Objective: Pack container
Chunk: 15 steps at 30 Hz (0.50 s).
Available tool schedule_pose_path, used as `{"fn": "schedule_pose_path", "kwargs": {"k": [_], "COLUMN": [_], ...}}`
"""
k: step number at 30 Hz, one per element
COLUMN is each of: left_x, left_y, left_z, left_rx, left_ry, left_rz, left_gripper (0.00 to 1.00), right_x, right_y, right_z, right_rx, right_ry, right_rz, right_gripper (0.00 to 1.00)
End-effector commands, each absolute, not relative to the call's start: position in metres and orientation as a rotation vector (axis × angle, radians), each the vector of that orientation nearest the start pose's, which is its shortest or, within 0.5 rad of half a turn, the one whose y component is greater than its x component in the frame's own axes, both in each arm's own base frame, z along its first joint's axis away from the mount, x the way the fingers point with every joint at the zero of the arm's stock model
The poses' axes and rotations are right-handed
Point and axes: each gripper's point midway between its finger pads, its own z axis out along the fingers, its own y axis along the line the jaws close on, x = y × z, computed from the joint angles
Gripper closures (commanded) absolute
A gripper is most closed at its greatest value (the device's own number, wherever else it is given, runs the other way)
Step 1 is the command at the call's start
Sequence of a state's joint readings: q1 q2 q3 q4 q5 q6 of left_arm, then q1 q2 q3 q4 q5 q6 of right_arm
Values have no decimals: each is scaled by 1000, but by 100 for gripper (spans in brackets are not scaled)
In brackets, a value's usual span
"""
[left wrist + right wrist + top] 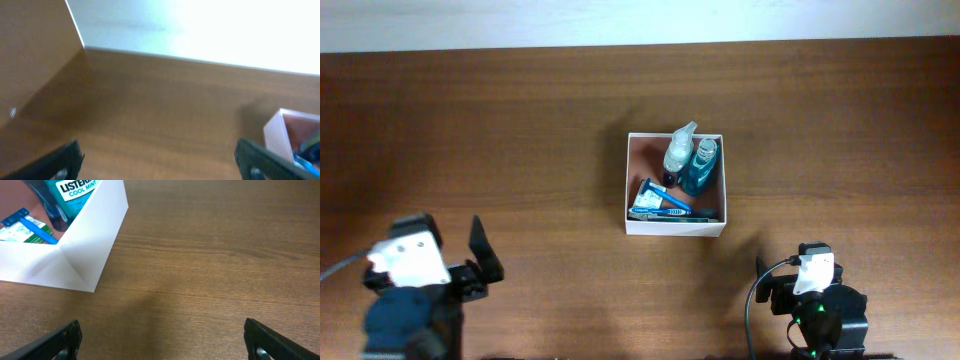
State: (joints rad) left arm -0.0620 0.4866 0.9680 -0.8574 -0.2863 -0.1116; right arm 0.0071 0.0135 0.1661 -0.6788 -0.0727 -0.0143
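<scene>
The container (634, 183), a square white box with a reddish-brown inside, sits mid-table. In it lie a clear spray bottle (679, 152), a blue mouthwash bottle (700, 167), a blue razor (665, 198) and a small carton (645, 207). Its corner shows in the right wrist view (85, 245) with the mouthwash bottle (70, 192) and razor (35, 227), and its edge shows in the left wrist view (277, 135). My left gripper (157, 160) is open and empty at the front left. My right gripper (162, 340) is open and empty at the front right, short of the box.
The wooden table (520, 130) ends at a pale wall along the far edge (620, 20). The left arm (415, 285) and right arm (815, 300) stand at the near edge.
</scene>
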Motion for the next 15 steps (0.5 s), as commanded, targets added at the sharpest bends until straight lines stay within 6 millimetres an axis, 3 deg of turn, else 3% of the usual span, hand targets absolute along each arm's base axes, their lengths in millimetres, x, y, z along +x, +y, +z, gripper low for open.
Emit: {"fn": "schedule_pose_path", "kwargs": {"k": [1,5,9,13,15], "left_x": [210,213,211,213,216], "left_y": [21,6,6,6,7], "left_z": [258,184,133,110,111], "left_rx": [-169,-112,-115,-115,-116], "left_ry": [1918,1958,1994,2000,1979], "left_rz": [77,-5,-3,-1,-2], "left_gripper": [1,0,1,1,1], "right_x": [201,201,201,201,201], "right_y": [14,14,14,14,14], "right_z": [90,90,90,90,90], "right_rx": [-62,-62,-62,-62,-62], "right_ry": [2091,2091,2091,2091,2091], "right_rz": [82,82,82,82,82], "right_gripper": [2,1,1,1,1]}}
